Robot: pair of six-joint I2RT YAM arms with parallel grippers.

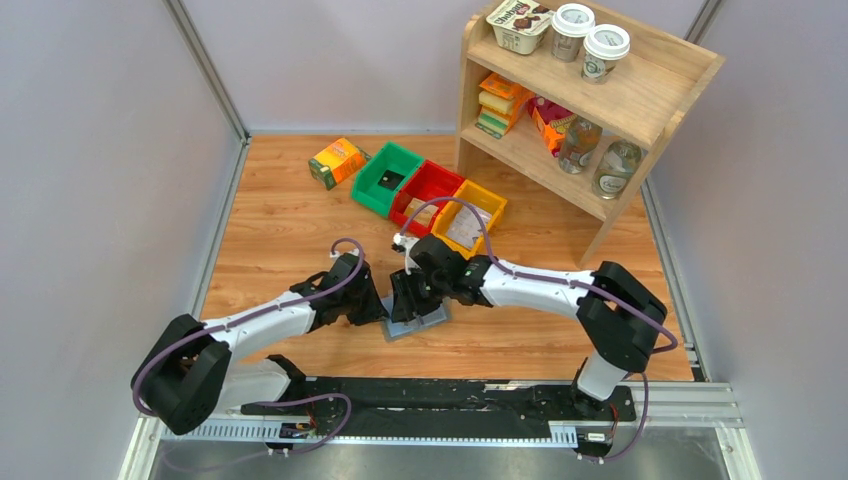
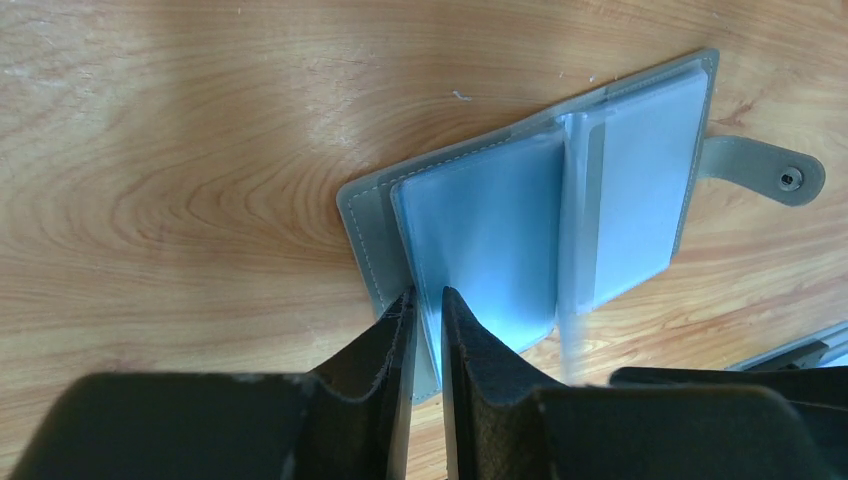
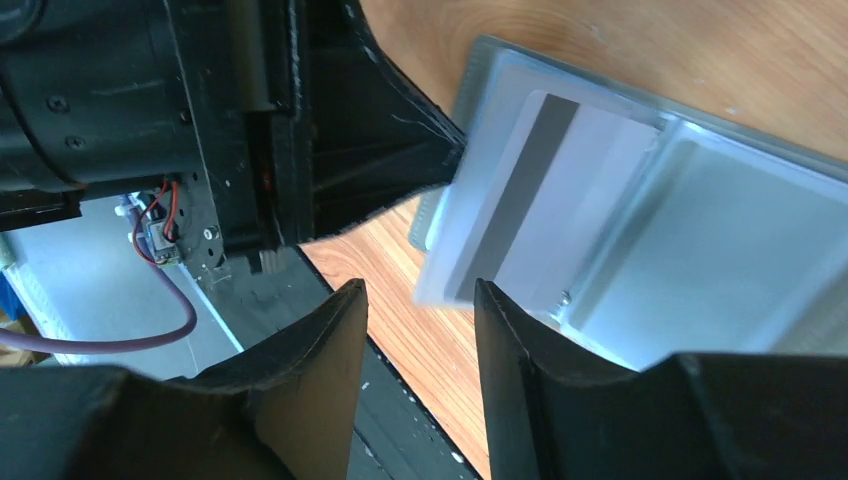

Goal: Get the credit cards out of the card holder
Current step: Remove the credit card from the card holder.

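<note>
— Position of the card holder [image 2: 620, 190], please?
— It lies open on the desk [image 1: 280, 220], close to the near edge and about in the middle, between the two arms. Its blue-grey inside with the clear pockets faces up. The snap tab [image 2: 765, 172] lies flat on the wood beside it.
— What about the left claw [image 2: 425, 292]?
— Its two fingers stand almost together and pinch the holder at one corner. The edge of the grey cover and of a clear pocket leaf goes into the thin gap.
— And the right claw [image 3: 420, 285]?
— It is about half open and clamps nothing. It hangs just over the holder, very near the left claw.
— Do you see a card?
— Yes, one card [image 3: 530, 200], pale with a dark stripe. It sticks partly out of a pocket, past the holder's edge. Its free corner lies just at the mouth of the right claw's gap. I cannot tell whether a finger touches it, because this part is blurred.
— Anything else?
— A green bin [image 1: 386, 178], a red bin [image 1: 428, 190] and a yellow bin [image 1: 470, 210] stand in a row farther away, well apart from the holder. An orange-green carton [image 1: 337, 161] lies to their left.
</note>
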